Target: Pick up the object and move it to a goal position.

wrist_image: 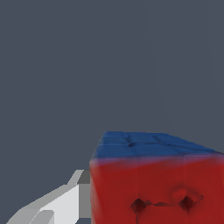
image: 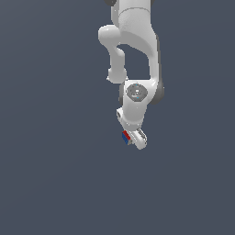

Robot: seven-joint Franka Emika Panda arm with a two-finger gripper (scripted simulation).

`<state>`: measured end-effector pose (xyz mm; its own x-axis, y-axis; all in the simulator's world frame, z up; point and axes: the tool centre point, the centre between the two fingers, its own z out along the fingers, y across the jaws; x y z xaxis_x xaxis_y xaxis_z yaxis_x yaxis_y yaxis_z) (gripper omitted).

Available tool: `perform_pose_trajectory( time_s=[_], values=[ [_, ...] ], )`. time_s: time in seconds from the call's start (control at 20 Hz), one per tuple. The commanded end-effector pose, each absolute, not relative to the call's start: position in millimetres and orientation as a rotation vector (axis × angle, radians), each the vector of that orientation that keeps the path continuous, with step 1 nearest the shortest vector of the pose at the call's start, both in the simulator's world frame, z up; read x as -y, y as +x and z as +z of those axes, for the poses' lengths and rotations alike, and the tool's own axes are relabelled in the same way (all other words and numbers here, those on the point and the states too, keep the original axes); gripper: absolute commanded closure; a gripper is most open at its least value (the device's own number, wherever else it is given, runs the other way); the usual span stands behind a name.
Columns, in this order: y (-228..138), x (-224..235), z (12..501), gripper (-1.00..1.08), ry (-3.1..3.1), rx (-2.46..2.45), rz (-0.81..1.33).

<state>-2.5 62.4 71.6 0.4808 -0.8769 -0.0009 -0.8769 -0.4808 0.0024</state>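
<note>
The object [image: 125,137] is a tiny cube with red and blue faces, held at the tip of my gripper [image: 131,139] in the exterior view. The gripper is shut on it and the hand is tilted. The wrist view is filled low down by the object [wrist_image: 157,188]: a red face with dark dots and a blue face beyond it. One white finger [wrist_image: 61,203] presses against its side. The other finger is hidden behind the cube or out of frame.
The white arm [image: 135,50] reaches down from the top of the exterior view. Around it there is only a plain dark grey surface [image: 50,174], with no other objects or edges in sight.
</note>
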Motion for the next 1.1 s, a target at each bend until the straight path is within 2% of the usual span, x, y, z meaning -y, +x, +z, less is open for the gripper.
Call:
perform_pose_trajectory(
  time_s=[0.0,0.55,1.05],
  values=[
    [-4.0,-83.0,91.1,1.08,2.704,1.600,0.000],
    [-11.1,-174.4,175.0,1.08,2.703,1.599,0.002],
    [-10.6,-200.7,198.0,1.08,2.704,1.599,0.000]
  ],
)
